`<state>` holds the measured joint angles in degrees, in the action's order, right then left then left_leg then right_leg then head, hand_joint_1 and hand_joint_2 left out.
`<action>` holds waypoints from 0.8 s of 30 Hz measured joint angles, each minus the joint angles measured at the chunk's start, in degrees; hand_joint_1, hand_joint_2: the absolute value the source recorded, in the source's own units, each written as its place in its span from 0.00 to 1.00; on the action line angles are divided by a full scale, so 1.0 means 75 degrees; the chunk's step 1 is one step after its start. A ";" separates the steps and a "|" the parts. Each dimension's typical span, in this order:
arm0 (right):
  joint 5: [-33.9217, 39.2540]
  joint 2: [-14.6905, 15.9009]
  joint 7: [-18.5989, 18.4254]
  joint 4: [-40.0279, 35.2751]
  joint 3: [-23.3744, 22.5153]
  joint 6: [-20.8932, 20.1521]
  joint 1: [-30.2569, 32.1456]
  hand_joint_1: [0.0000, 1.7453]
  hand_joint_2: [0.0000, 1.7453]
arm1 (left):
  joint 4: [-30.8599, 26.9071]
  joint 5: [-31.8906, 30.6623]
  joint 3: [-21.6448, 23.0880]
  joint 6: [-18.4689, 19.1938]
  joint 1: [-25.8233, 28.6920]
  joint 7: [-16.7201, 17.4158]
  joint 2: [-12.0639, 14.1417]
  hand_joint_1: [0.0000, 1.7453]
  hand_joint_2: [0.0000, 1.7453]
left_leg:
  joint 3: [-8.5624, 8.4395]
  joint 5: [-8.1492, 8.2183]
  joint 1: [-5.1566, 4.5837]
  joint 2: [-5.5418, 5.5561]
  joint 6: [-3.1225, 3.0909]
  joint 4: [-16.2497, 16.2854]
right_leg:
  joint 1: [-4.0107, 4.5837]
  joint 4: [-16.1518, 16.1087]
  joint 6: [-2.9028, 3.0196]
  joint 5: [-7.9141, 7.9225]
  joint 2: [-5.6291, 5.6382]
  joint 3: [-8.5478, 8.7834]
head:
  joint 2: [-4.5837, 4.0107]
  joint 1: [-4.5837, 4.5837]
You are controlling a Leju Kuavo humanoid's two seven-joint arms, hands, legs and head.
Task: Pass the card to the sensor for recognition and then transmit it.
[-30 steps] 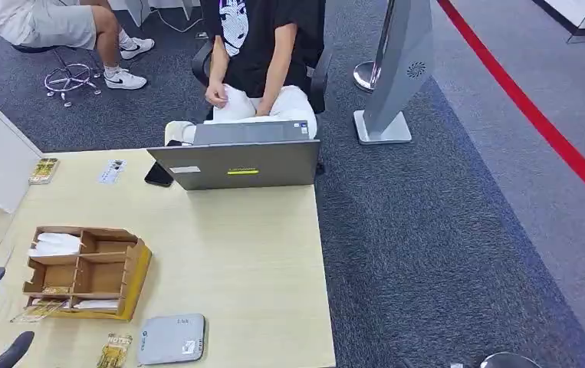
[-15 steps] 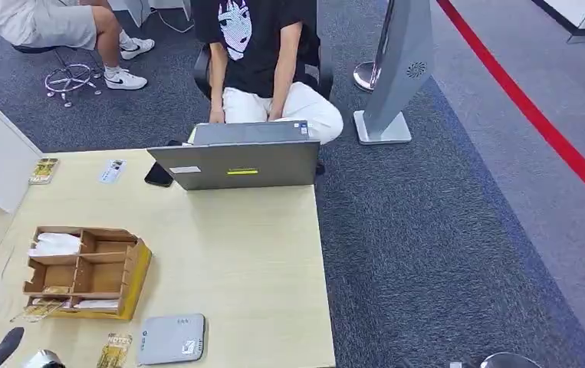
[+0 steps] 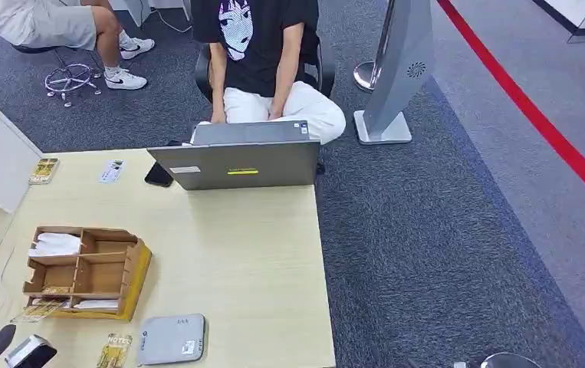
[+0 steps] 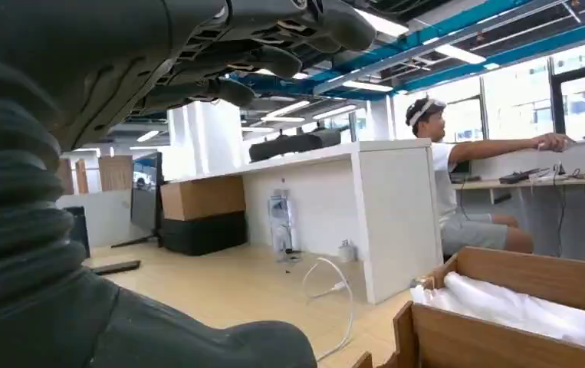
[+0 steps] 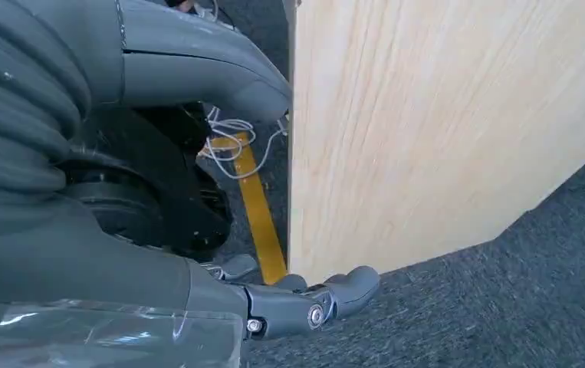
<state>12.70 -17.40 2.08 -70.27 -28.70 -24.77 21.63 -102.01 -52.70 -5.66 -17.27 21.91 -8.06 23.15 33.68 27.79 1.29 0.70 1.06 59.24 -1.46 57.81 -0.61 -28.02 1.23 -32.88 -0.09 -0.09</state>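
Your left hand [image 4: 220, 46] hovers near the wooden organizer [image 3: 82, 270], fingers apart, holding nothing; the right hand [image 5: 197, 230] hangs beside the table [image 3: 258, 261], apparently empty. Cards – probably – lie at the organizer's front edge [image 3: 37, 310]: reach low, pinch one cleanly – the sensor [image 3: 171, 338] sits just beside

My head view is evenly bright, with soft shadows under the laptop [image 3: 235, 163] on the table [image 3: 251, 261]. From my left wrist, ceiling strip lights [image 4: 458, 52] at 1 o'clock and windows [image 4: 550, 92] at 2 o'clock glare; my near left hand [image 4: 220, 46] looks dark and blurred.
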 joint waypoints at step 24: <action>-0.0201 0.0000 0.0061 0.0152 -0.0085 -0.0140 -0.0201 0.00 1.00 | 0.0295 -0.1955 0.0140 -0.0359 0.0436 0.1002 0.0798 0.00 1.00 | -0.0001 0.0000 0.0001 -0.0002 0.0001 0.0000 | 0.0001 0.0001 0.0006 -0.0004 0.0002 0.0000 | 0.0000 0.0000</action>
<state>11.19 -17.40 2.54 -69.13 -29.33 -25.81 20.13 -99.80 -67.36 -4.61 -19.96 25.18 -0.55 29.14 33.68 27.79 1.30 0.68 1.07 59.24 -1.46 57.81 -0.56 -28.05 1.25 -32.88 -0.09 -0.09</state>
